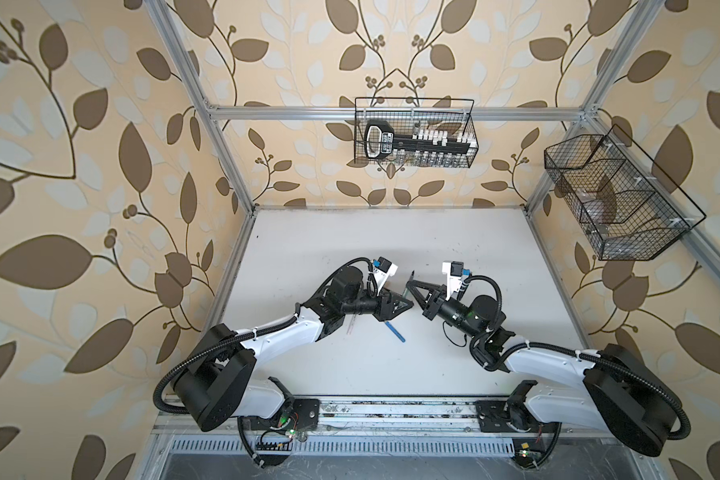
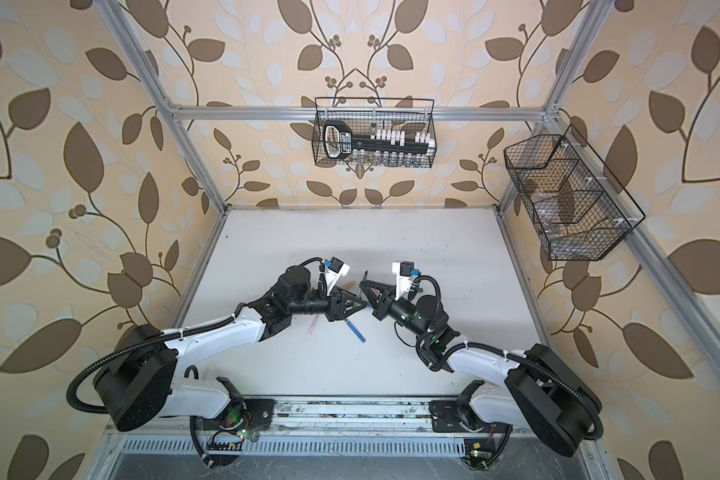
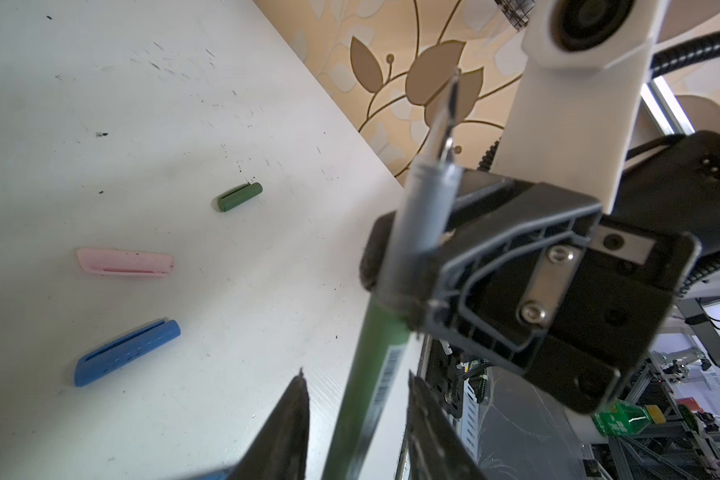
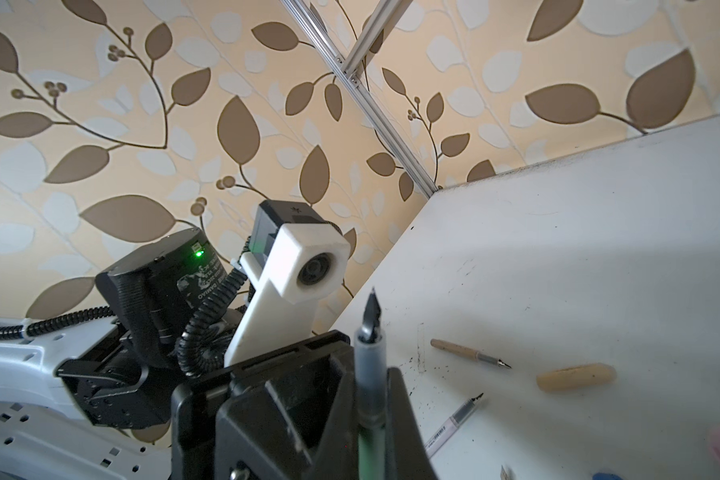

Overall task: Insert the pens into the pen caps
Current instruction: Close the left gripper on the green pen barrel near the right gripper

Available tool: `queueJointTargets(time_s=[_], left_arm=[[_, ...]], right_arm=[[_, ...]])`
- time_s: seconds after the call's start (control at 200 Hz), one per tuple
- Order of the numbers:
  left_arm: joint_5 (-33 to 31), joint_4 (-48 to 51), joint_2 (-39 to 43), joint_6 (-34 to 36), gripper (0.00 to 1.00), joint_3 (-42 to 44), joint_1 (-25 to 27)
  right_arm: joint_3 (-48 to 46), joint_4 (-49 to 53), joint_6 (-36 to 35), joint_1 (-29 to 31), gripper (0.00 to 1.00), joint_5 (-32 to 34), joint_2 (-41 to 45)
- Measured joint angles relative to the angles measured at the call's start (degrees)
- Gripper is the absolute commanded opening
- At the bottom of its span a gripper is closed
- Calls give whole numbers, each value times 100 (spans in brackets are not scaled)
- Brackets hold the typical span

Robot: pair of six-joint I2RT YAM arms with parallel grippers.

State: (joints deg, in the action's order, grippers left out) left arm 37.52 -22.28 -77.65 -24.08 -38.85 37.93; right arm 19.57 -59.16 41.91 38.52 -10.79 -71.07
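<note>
The green pen (image 3: 375, 365) is off the table, clamped in the right gripper (image 4: 368, 395). Its jaws are pressed tight on the grey grip section, and the dark tip sticks out past them. The green barrel runs out the other side of those jaws and passes between the left gripper's (image 3: 356, 399) fingers (image 3: 292, 424). These stand narrowly apart astride the barrel, one with a clear gap to it and the other almost on it; I cannot tell whether it touches. In both top views the two grippers meet nose to nose above the middle of the table (image 1: 350, 249). Beyond the left jaws three caps lie apart on the table: the green cap (image 3: 239, 197) farthest, then the pink cap (image 3: 125, 262), and the blue cap (image 3: 127, 353) nearest. Past the right jaws lie the tan pen (image 4: 468, 354), the tan cap (image 4: 576, 377) just beside it, and a pale pen (image 4: 454, 426) closer in. The blue pen (image 1: 394, 331) lies near the left gripper, on its base side.
</note>
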Motion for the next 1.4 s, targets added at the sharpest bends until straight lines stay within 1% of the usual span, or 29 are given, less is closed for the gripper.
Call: queueJointTargets(time_s=[0.165, 0.21, 0.27, 0.41, 0.45, 0.51, 0.56, 0.645, 0.725, 0.88, 0.94, 1.07, 1.155, 1.215, 1.295, 1.335, 1.4], left_arm=[[0, 24, 0, 2, 36, -2, 0], [2, 26, 0, -4, 31, -2, 0], [4, 26, 0, 2, 28, -4, 0], [7, 61, 0, 7, 27, -9, 0], [15, 76, 0, 7, 29, -13, 0], [61, 118, -2, 13, 33, -39, 0], [122, 131, -26, -15, 39, -85, 0], [192, 151, -85, 9, 44, -168, 4], [278, 155, -155, -2, 45, -229, 37], [321, 177, -260, 2, 36, -275, 37], [323, 181, -271, 11, 30, -275, 39], [302, 201, -271, 48, 24, -275, 39], [280, 223, -271, 85, 17, -275, 39], [278, 223, -260, 186, 9, -278, 63], [205, 271, -219, 315, 2, -278, 116], [184, 313, -199, 330, 0, -278, 116], [120, 393, -157, 402, 0, -278, 131]], right_arm=[[-101, -55, -20, 35, 0, 76, 2], [-127, -59, -24, 39, 0, 107, 2], [-157, -57, -57, 48, 0, 155, 4], [-225, -85, -103, 92, 0, 256, 37], [-243, -92, -107, 101, 0, 286, 50], [-256, -114, -116, 103, 0, 319, 68], [-275, -120, -131, 103, 0, 361, 96], [-297, -151, -151, 103, 0, 442, 131], [-297, -153, -177, 103, 0, 501, 142], [-297, -164, -192, 111, 0, 525, 146], [-299, -199, -190, 111, 0, 522, 146], [-310, -286, -188, 118, 0, 520, 144], [-326, -315, -188, 122, 0, 525, 144], [-330, -310, -144, 122, 0, 516, 129], [-363, -330, -103, 127, 0, 503, 131], [-369, -343, -98, 129, 0, 501, 131], [-376, -343, -94, 136, 0, 492, 136]])
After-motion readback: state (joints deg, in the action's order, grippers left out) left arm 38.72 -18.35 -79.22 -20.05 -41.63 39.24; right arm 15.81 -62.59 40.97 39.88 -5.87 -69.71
